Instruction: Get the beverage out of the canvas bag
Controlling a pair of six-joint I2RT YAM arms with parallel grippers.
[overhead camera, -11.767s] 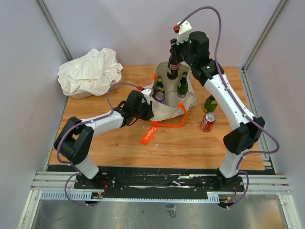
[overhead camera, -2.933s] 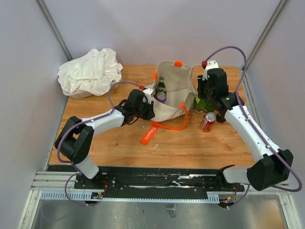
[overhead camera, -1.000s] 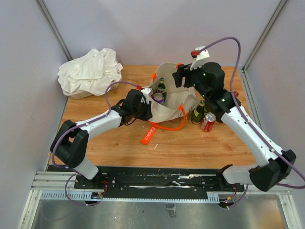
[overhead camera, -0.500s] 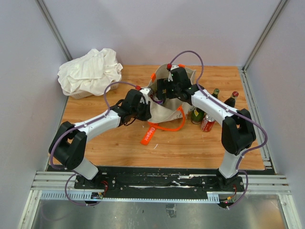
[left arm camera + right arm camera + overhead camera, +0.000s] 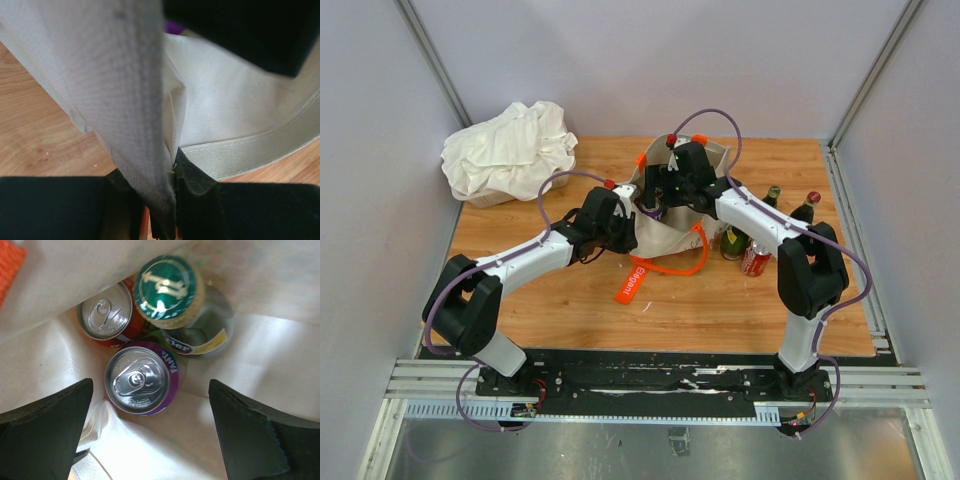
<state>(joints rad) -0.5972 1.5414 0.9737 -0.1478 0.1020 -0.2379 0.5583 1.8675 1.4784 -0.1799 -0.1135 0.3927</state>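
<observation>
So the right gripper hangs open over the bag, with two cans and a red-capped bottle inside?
No: the right wrist view shows the bottle cap is green, not red. The right gripper is open over the bag, two cans inside.

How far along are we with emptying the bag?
Done: three bottles and a red can sit on the table beside the canvas bag. In hand: left gripper pinches the bag's rim; right gripper hangs open over a purple can. Left: that can, an orange can and a green-capped bottle.
</observation>
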